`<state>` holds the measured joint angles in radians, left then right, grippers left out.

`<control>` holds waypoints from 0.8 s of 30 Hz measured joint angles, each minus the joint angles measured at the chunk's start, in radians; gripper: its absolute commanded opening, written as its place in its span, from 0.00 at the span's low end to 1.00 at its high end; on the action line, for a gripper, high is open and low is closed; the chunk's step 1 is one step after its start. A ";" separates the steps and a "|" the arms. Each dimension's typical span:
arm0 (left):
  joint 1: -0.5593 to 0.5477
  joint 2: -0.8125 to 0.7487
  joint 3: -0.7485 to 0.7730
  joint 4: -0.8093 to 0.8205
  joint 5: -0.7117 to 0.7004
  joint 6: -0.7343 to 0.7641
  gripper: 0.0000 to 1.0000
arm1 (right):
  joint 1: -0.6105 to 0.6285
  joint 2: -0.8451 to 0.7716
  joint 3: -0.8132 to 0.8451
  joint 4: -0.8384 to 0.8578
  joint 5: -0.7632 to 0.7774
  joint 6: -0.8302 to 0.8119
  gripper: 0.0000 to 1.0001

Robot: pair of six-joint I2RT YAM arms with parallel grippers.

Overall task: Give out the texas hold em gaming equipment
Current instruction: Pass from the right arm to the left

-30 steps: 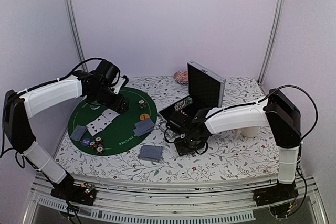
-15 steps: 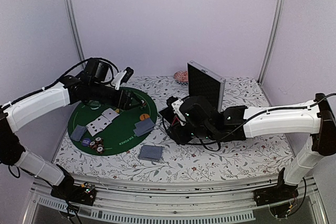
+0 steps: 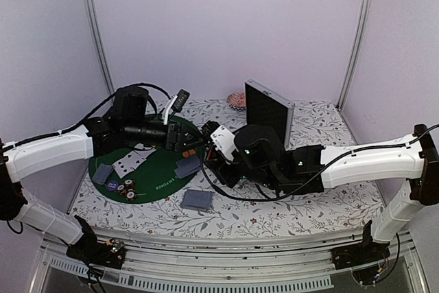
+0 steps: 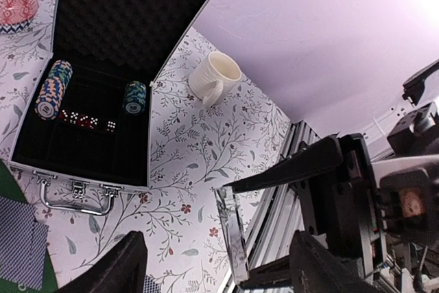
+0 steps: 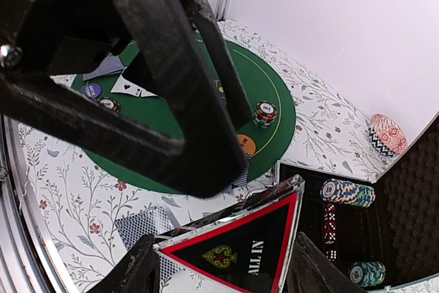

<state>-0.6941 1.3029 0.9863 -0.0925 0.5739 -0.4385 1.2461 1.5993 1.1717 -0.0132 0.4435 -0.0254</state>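
From above, the right arm (image 3: 357,162) hides half the case (image 3: 269,109); card faces (image 3: 130,162) seem unreadable.

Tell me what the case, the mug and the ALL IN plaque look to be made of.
Case: silvery metal frame, likely aluminium, by its pale shine; black egg-crate foam lining inside. Mug: cream glazed ceramic, probably, from its smooth gloss and thick rim. ALL IN plaque: clear hard plastic, perhaps acrylic; see-through glinting edges round a printed black and red triangle.
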 measured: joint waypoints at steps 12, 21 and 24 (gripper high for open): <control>-0.070 0.067 0.016 -0.028 -0.105 0.027 0.41 | 0.023 0.074 0.097 -0.006 0.030 -0.080 0.40; -0.090 0.092 0.029 -0.051 -0.071 0.054 0.00 | 0.031 0.090 0.100 -0.018 0.052 -0.098 0.42; -0.089 0.087 0.023 -0.049 -0.067 0.058 0.00 | 0.032 0.090 0.100 -0.018 0.055 -0.098 0.60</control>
<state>-0.7826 1.3903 1.0096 -0.1417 0.5068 -0.3809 1.2781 1.6897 1.2716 -0.0307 0.4980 -0.1238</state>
